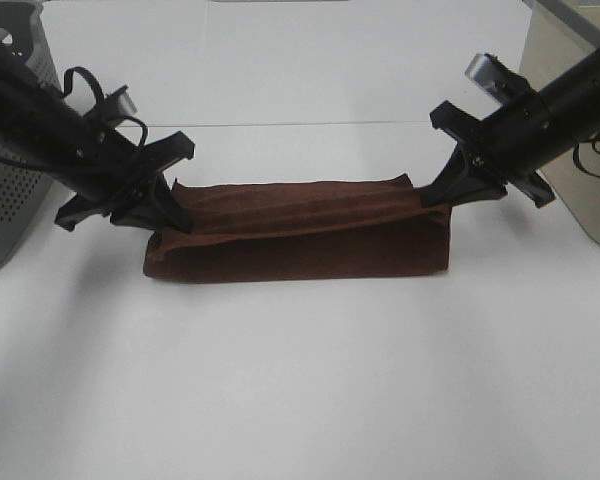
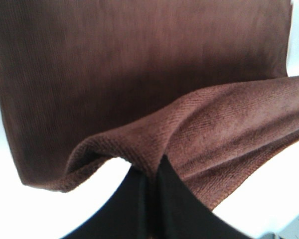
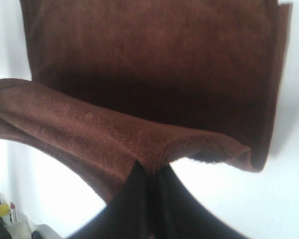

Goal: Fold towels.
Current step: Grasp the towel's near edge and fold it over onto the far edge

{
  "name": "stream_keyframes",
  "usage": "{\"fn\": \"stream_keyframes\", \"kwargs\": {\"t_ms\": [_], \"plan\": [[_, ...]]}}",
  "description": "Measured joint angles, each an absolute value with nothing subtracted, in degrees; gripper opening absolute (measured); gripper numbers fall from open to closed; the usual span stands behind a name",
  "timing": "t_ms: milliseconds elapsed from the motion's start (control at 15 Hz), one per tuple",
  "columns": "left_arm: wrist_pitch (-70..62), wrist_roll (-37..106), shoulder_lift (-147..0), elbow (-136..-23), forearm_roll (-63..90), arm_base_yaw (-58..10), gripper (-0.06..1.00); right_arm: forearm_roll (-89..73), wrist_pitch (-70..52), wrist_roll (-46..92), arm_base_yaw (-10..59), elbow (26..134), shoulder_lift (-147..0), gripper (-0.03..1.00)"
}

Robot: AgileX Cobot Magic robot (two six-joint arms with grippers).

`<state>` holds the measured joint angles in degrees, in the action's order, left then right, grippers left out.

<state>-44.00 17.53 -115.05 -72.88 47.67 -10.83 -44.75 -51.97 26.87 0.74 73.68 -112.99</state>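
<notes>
The dark reddish-brown towel (image 1: 300, 232) lies on the white table, its near edge lifted and stretched between my two grippers. My left gripper (image 1: 180, 222) is shut on the towel's near left corner. My right gripper (image 1: 427, 195) is shut on the near right corner. In the left wrist view the black fingers (image 2: 149, 199) pinch the raised towel edge (image 2: 139, 149), with the flat part beneath. In the right wrist view the fingers (image 3: 147, 199) pinch the raised edge (image 3: 154, 149) the same way. The white tag is barely seen at a frame corner.
A grey perforated basket (image 1: 10, 170) stands at the far left behind my left arm. A beige box-like object (image 1: 580, 130) stands at the far right. The white table (image 1: 300, 380) stretches in front of the towel.
</notes>
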Motion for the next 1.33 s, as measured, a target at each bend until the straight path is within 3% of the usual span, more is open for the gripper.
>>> {"fn": "stream_keyframes", "kwargs": {"t_ms": [533,1000,1133,1333], "plan": [[-38.8,16.6,-124.8,-89.6,41.0,-10.8,0.01,-41.9,-50.5,24.9,3.0,94.4,-127.8,0.00],[-34.3,16.8,-132.6,-92.4,41.4,-11.3,0.02,-41.9,-46.0,24.4,3.4,96.8,-135.0,0.00],[-33.7,16.8,-133.1,-92.4,41.1,-11.4,0.15,-41.3,-45.6,24.4,3.4,96.8,-135.4,0.10],[-33.2,16.8,-133.1,-92.4,41.0,-11.3,0.56,-41.0,-47.1,24.4,3.3,96.9,-135.2,0.52]]}}
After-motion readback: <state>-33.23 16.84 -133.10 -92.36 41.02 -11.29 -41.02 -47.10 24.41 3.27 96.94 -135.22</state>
